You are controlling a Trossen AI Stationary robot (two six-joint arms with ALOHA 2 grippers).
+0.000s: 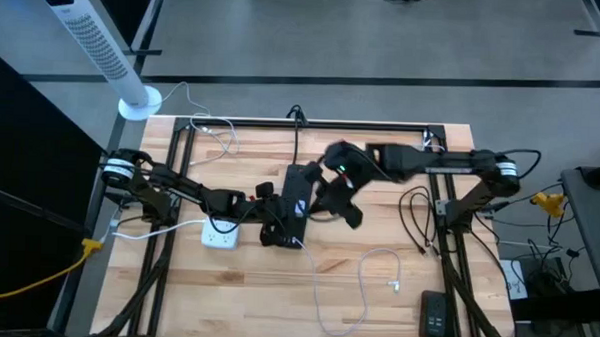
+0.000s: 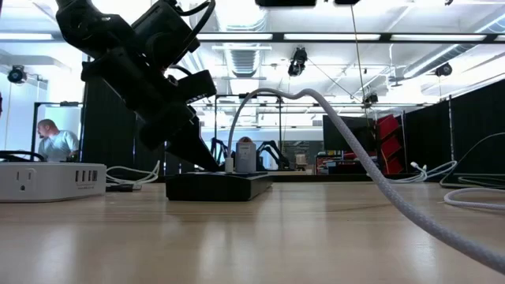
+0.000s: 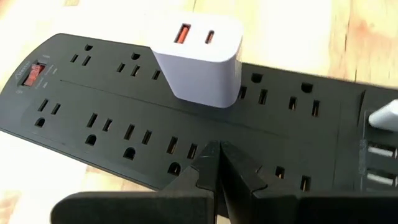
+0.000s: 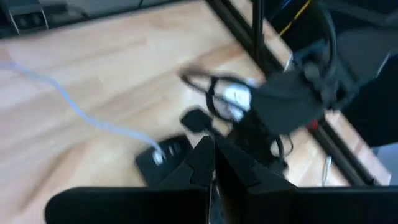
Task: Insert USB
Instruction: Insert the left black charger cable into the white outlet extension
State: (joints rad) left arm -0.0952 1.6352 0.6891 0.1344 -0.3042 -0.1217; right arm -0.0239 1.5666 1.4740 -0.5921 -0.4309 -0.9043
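White charger [image 3: 199,59] with two ports stands plugged into the black power strip [image 3: 112,112]; both jaws closed, empty.

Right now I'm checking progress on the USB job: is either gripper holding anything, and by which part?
Nothing is held. The left gripper is shut empty above the black power strip; the right gripper is shut empty too.

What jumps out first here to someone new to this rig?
The black power strip lying mid-table, with a white charger block plugged into it, draws the eye first. Both arms converge on it: the left gripper sits shut just above the strip's outlets, and the right gripper, also shut, hovers beside the strip. A white cable loops loose across the wood nearer the front edge, and a white outlet box sits left of the strip.
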